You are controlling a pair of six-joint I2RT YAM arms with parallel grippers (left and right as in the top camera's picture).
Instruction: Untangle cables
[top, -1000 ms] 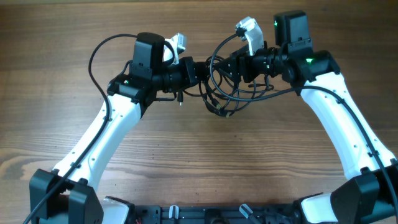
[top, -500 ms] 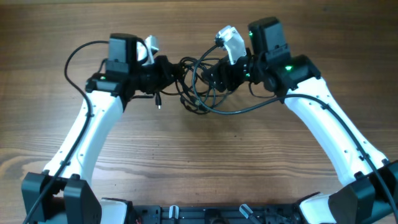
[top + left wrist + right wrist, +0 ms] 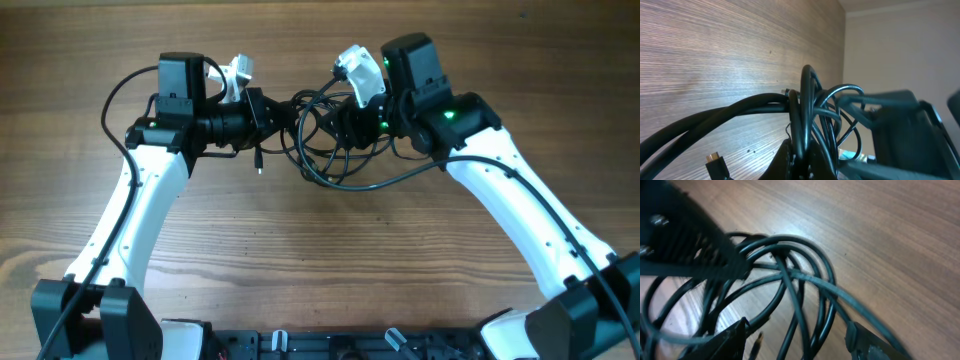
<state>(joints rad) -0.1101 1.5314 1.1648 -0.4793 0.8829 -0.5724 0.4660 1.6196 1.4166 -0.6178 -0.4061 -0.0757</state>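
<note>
Now, left hand (image 3: 262, 108) clamped on tangled black cables (image 3: 804, 100), right hand (image 3: 795, 332) apart around loops

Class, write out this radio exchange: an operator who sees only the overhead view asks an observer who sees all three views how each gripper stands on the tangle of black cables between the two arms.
Operator: From above, the left gripper hides its own jaws. Is it clamped on anything?
Observer: Yes. Its wrist view shows it shut on the cables, which rise upright out of the jaws.
Operator: And the other one?
Observer: Its wrist view shows the right gripper open. The fingers stand wide apart and several loops run loose between them, not pinched.
</note>
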